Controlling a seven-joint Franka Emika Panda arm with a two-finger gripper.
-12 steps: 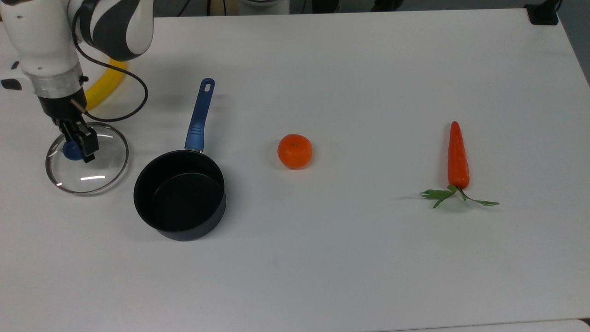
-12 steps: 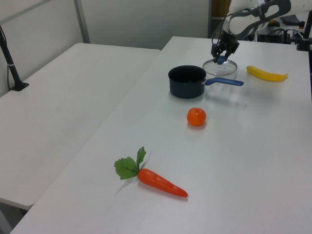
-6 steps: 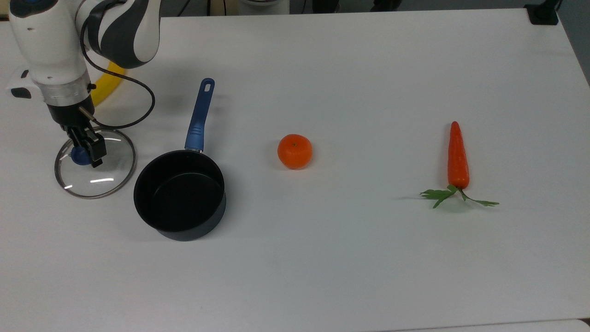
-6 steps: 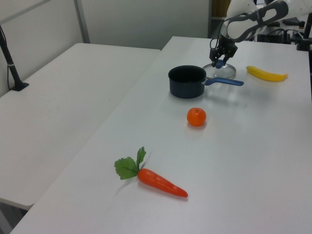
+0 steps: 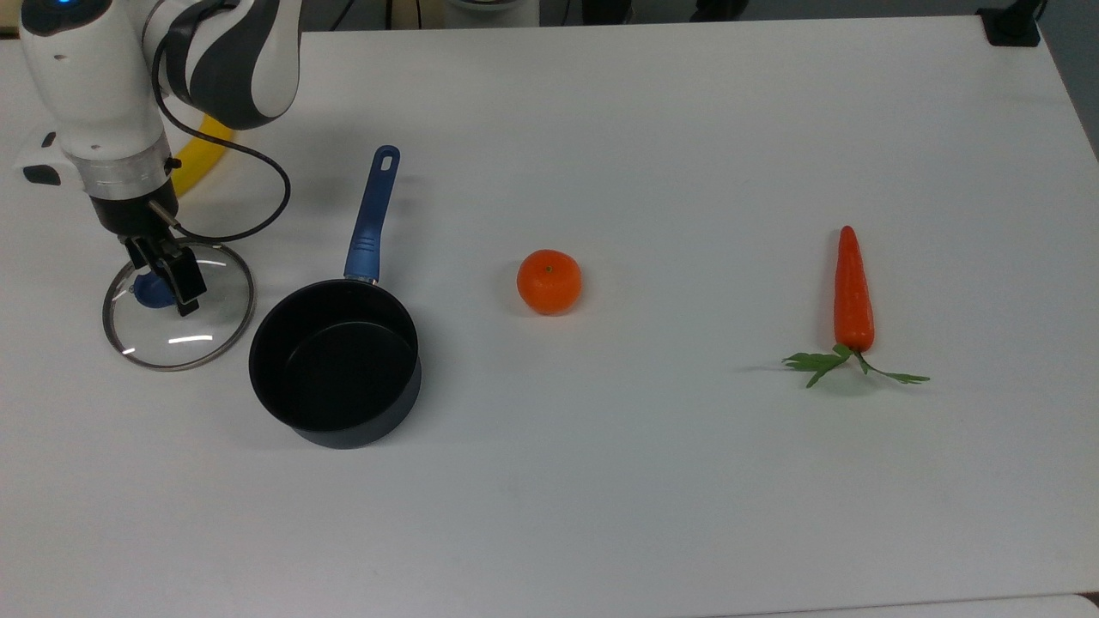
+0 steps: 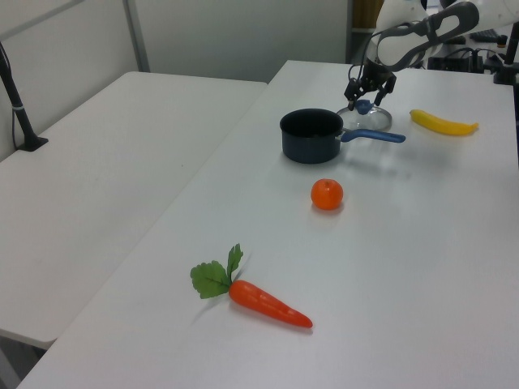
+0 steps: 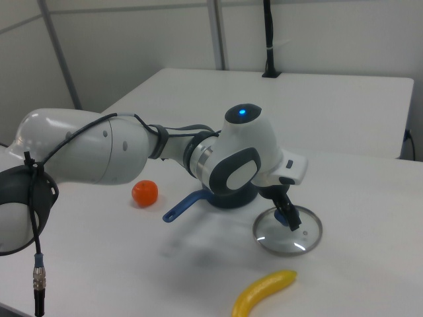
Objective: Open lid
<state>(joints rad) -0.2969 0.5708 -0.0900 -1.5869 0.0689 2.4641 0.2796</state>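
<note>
Spread now, claw (image 5: 163, 283) straddles lid (image 5: 210, 343) knob; saucepan (image 5: 335, 365) just beside.

One lid (image 5: 185, 330), one saucepan (image 5: 335, 369), one orange (image 5: 549, 281), one carrot (image 5: 853, 292), one banana (image 6: 443, 123), all on one white table (image 5: 644, 481). One robot arm (image 7: 132, 152) with one gripper (image 5: 167, 279). Possibly a second table (image 6: 105, 154) alongside in the left view.

My arm (image 5: 94, 77) is glossy white with dark grey joint bands, a blue light, a looping black cable (image 5: 249, 184) and a black gripper (image 5: 167, 279).
</note>
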